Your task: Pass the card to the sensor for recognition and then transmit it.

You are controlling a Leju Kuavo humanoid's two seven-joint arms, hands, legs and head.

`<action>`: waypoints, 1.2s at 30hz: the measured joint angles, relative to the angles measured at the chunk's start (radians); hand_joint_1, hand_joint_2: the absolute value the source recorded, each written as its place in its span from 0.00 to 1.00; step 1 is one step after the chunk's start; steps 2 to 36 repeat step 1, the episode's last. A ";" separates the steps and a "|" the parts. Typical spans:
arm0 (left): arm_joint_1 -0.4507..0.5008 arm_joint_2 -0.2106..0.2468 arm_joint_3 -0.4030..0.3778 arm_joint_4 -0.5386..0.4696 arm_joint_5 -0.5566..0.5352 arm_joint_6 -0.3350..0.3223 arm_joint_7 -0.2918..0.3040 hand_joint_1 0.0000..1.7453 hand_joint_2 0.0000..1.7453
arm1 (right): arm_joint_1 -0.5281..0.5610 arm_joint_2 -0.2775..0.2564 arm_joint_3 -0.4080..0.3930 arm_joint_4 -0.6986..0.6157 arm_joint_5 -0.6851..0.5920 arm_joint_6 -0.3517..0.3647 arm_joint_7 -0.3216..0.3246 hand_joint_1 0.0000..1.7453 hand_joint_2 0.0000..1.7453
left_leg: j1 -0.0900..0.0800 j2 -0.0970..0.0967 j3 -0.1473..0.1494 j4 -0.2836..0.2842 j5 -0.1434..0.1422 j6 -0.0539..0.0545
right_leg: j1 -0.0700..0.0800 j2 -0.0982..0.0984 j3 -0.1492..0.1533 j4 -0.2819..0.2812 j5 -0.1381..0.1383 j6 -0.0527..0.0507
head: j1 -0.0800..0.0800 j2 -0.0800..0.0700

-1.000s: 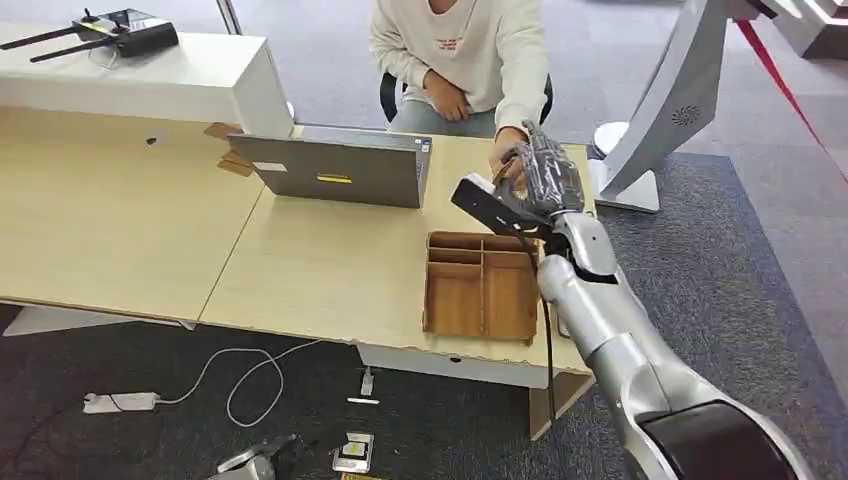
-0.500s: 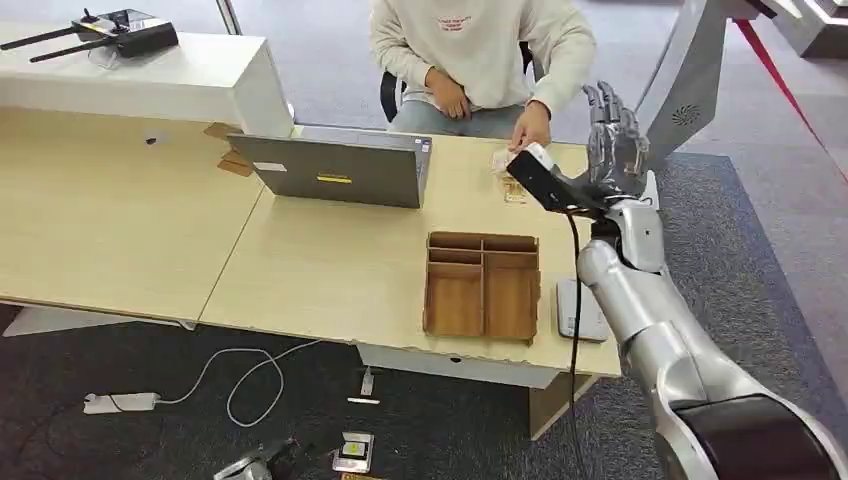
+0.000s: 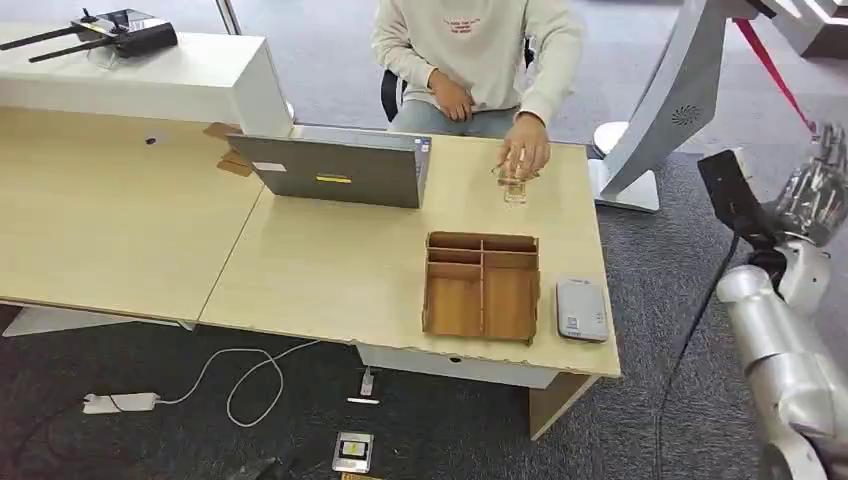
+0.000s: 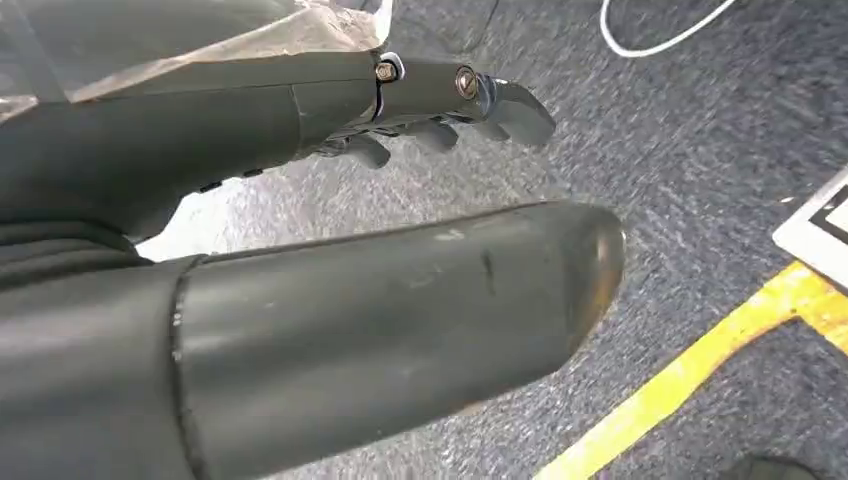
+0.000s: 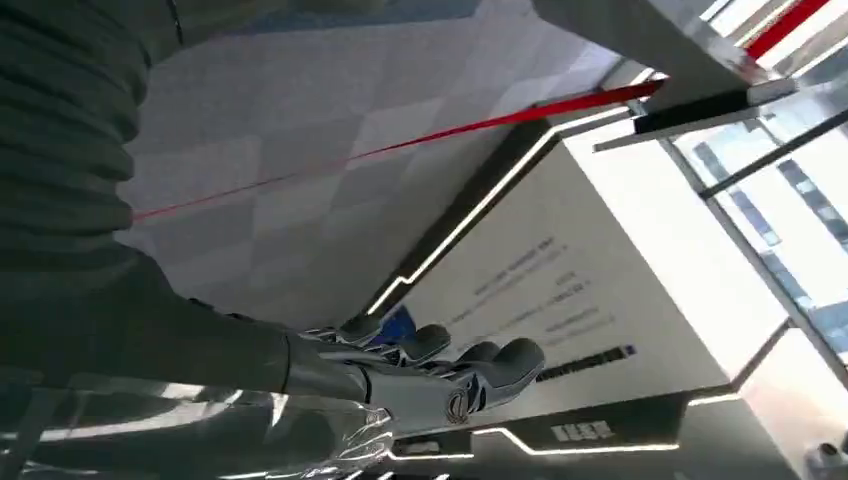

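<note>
At the tabletop's far edge: a card point(image 3: 515, 178) is seen lying flat under the fingers of a seated person's hand point(image 3: 526, 155), just beside the laptop point(image 3: 340, 168).
Card position: it is rested on the tabletop point(image 3: 320, 270), beyond the wooden organizer tray point(image 3: 482, 286) and well apart from the robot.
Sensor: a small white card reader point(image 3: 582, 310) is set at the near right corner of the tabletop, just beside the tray; nothing is seen on it.
Right robot hand point(image 3: 815, 190): it is raised off to the right of the tabletop, over the carpet, with the fingers upright; in the right wrist view the fingers point(image 5: 470, 375) are seen extended side by side with nothing between them, so it is judged to be spread and empty.
Left robot hand point(image 4: 300, 230): in the left wrist view it is pointed down at the carpet, with the thumb and fingers apart and nothing held.
Done, as judged: the card is already in the person's keeping, so the handover looks completed; whether the reader was passed cannot be told from these pictures.
Left, as judged: little beyond the right arm being brought clear to rest.
Also on view: a router point(image 3: 125, 30) on the white counter, and a cable point(image 3: 240, 375) on the floor.
</note>
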 joint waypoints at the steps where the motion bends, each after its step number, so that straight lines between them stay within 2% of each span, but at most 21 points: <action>1: 0.003 0.002 0.004 0.000 0.011 0.007 -0.002 0.00 0.00 | 0.018 -0.018 -0.013 0.008 0.003 0.000 0.024 0.00 1.00 | 0.000 0.000 0.000 0.000 0.000 0.000 | -0.001 0.000 0.000 0.000 0.000 0.000 | 0.000 0.000; 36: 0.003 0.002 0.004 0.000 0.011 0.007 -0.002 0.00 0.00 | 0.018 -0.018 -0.013 0.008 0.003 0.000 0.024 0.00 1.00 | 0.000 0.000 0.000 0.000 0.000 0.000 | -0.001 0.000 0.000 0.000 0.000 0.000 | 0.000 0.000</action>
